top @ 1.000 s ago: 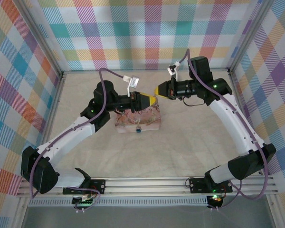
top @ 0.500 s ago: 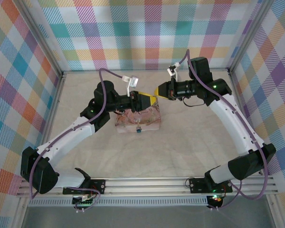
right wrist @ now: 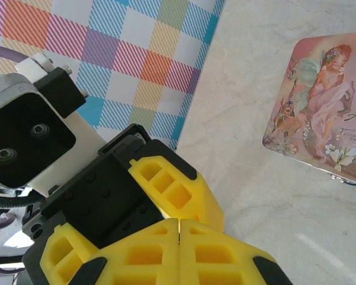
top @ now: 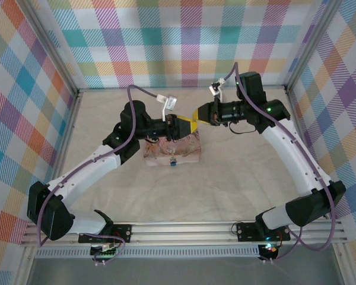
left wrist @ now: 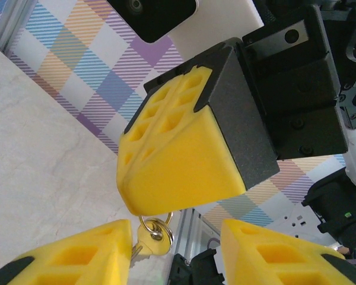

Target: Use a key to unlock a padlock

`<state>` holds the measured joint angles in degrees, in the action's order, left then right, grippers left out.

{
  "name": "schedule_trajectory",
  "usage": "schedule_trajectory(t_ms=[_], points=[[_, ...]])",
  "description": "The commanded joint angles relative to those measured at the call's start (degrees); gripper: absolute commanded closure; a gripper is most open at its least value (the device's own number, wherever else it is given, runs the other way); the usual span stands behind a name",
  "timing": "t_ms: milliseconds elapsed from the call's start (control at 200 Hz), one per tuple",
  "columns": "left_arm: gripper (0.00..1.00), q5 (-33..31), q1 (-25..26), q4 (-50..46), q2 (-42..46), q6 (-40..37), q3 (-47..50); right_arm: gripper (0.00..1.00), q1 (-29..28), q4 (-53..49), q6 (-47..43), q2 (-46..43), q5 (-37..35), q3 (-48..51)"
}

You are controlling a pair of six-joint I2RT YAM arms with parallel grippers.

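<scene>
Wide view first: the pale table [top: 237,178] sits inside its plaid walls, and both arms reach in from the near edge. The left arm [top: 89,169] and the right arm [top: 293,154] meet nose to nose above the middle. Under that meeting point lies the pink tin [top: 187,151], flat on the table with its fairy picture facing up. The left gripper [top: 188,124] hangs over the tin's far edge with its yellow fingers [left wrist: 77,258] partly open and the key's ring between the pads. The right gripper [top: 196,114] points straight at it, tips almost touching; from its own camera the two pads [right wrist: 136,255] are pressed tight together along one seam. Down at the tin's near edge sits the padlock [top: 173,160], a tiny bluish speck, well below both grippers. And the key [left wrist: 147,246] dangles on its gold ring [left wrist: 156,228], which pokes out beneath the right gripper's clamped tips, just beside the left gripper's left finger.
</scene>
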<state>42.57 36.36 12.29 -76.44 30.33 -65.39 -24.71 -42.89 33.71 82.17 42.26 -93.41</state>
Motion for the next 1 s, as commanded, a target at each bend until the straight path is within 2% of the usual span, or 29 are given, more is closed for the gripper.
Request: schedule_trajectory(t_ms=[0,105,650,760,840,945,995], points=[[0.58,1.1,0.6,1.2,-0.3,-0.9,-2.2,1.00,0.3,1.1,0.4,-1.2,1.4,0.7],[0.64,0.9,0.6,0.6,-0.1,-1.2,-2.1,1.00,0.4,0.9,0.1,-1.4,1.1,0.8],[0.78,-0.4,0.6,-2.2,0.6,-3.0,-1.8,0.99,1.2,1.1,0.2,-2.2,1.3,1.8],[0.83,-0.6,0.6,-2.4,0.6,-3.1,-1.7,1.00,1.2,1.5,0.5,-2.3,1.7,1.8],[0.92,-1.0,0.6,-2.5,0.6,-3.1,-1.6,0.99,1.3,1.6,0.6,-2.4,1.9,1.9],[0.92,-1.8,0.6,-2.8,0.7,-3.3,-1.5,1.00,1.2,1.6,0.6,-2.6,1.9,2.1],[0.88,-2.1,0.6,-3.1,0.7,-3.2,-1.6,1.00,1.3,1.4,0.5,-2.6,1.6,2.1]])
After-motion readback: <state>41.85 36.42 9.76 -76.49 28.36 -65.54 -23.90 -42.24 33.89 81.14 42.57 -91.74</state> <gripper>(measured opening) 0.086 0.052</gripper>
